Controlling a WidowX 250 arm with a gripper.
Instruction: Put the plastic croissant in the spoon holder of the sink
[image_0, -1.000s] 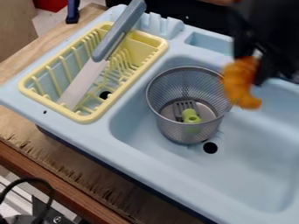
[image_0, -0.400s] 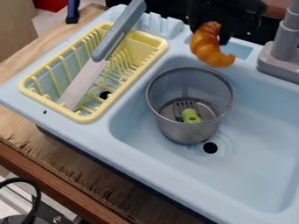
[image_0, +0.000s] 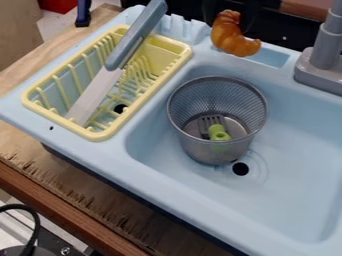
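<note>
My black gripper (image_0: 250, 14) is at the top edge of the view, dark against a dark background, shut on the orange-brown plastic croissant (image_0: 234, 36). The croissant hangs tilted over the sink's back rim, its lower end in front of a shallow rectangular recess (image_0: 272, 56). Left of it, the blue sink (image_0: 294, 200) has a slotted holder (image_0: 190, 31) moulded into its back edge. A gap beneath the croissant is hard to judge.
In the basin stands a wire mesh basket (image_0: 208, 150) holding a green-handled utensil (image_0: 218, 133). The yellow rack (image_0: 107, 131) at left carries a large knife (image_0: 99, 92). A grey faucet (image_0: 324, 60) rises at right.
The croissant and gripper have moved from above the basin's right side, beside the mesh basket, leftward and back to the sink's rear rim. The faucet has come into sight.
</note>
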